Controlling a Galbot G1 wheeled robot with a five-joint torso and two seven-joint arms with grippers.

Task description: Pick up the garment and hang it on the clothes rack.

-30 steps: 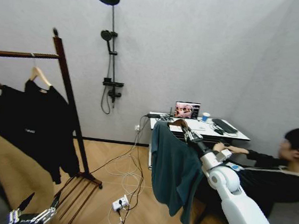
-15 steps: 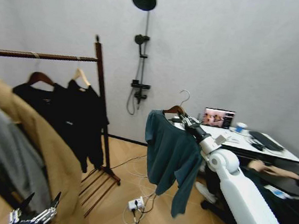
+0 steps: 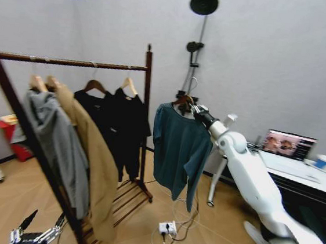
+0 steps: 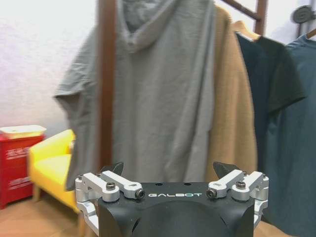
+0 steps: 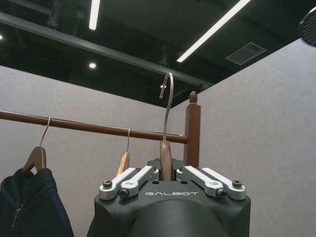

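Right gripper point(image 3: 192, 109) clamps the teal top's point(image 3: 177, 150) wooden hanger point(image 5: 166, 159) just beyond the clothes rack's point(image 3: 146, 85) end post; left gripper point(image 4: 168, 170) hangs low, spread wide

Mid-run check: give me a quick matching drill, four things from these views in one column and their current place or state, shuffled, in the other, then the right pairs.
Things:
1. teal top
2. grey hoodie
3. left gripper
4. laptop

Places or states:
A. open, low by the near end of the clothes rack
B. on the desk at the right
C. hanging on the rack bar, beside a tan coat
D. off the rack, its hanger clamped in the right gripper

Pairs: 1-D, 2-C, 3-A, 4-B
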